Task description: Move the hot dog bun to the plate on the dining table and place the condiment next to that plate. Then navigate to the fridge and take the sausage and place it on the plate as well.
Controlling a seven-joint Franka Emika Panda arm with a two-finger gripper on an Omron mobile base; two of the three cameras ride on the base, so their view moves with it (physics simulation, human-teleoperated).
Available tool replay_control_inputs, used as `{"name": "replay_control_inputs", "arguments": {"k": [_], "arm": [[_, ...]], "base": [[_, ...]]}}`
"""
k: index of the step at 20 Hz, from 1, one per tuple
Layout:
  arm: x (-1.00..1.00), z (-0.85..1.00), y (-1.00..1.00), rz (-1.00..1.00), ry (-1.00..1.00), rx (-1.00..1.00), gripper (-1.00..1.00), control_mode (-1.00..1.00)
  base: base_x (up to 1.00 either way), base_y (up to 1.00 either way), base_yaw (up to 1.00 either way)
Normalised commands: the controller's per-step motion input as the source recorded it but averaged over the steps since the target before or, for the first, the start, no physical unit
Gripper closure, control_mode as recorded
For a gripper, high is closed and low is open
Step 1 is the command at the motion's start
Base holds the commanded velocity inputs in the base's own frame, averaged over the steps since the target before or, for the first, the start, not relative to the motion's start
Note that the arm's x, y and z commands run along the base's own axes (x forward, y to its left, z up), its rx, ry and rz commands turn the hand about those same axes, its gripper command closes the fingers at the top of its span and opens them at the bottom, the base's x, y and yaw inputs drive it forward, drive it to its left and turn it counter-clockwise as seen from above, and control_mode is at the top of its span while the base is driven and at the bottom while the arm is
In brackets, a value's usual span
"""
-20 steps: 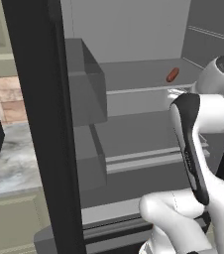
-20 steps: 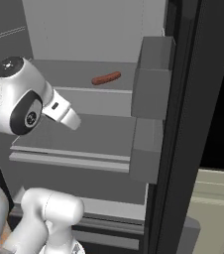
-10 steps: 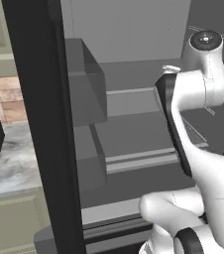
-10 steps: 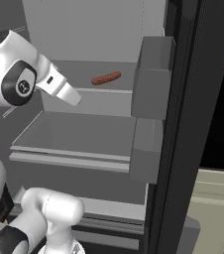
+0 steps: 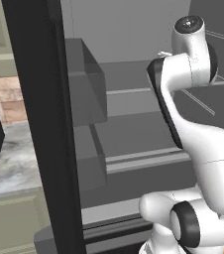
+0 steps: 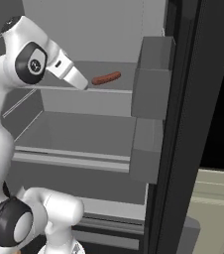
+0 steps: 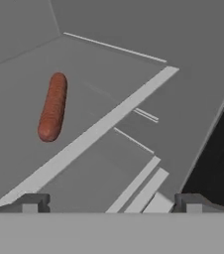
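Reaching into the open fridge (image 6: 109, 30), jaws spread wide and empty. Sausage (image 7: 53, 106) lying alone on the upper shelf (image 6: 109, 89), ahead of the gripper (image 7: 111, 201) and off to its left, not yet between the tips. Long axis running roughly away from the hand, slightly tilted.

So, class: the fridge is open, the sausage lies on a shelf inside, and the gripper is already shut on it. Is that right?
Not quite. The gripper is open and apart from the sausage, as the hand view shows. The sausage does lie on a shelf in the open fridge.
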Motion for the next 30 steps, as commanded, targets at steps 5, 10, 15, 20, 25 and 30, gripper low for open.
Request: {"name": "replay_control_inputs", "arguments": {"k": [5,10,15,20,25,30], "arm": [[0.47,-0.09,-0.13,-0.02,0.00,0.00,-1.00,-1.00],[0.49,-0.14,-0.06,-0.01,0.02,0.00,-1.00,-1.00],[0.54,-0.05,-0.06,-0.01,0.02,0.00,-1.00,-1.00],[0.40,-0.13,-0.14,0.00,0.06,0.02,-1.00,-1.00],[0.29,-0.19,-0.15,0.00,0.06,0.04,-1.00,-1.00],[0.41,-0.16,-0.13,0.00,0.03,0.04,-1.00,-1.00]], "base": [[0.00,0.00,0.00],[0.00,0.00,0.00],[0.00,0.00,0.00],[0.00,0.00,0.00],[0.00,0.00,0.00],[0.00,0.00,0.00]]}}
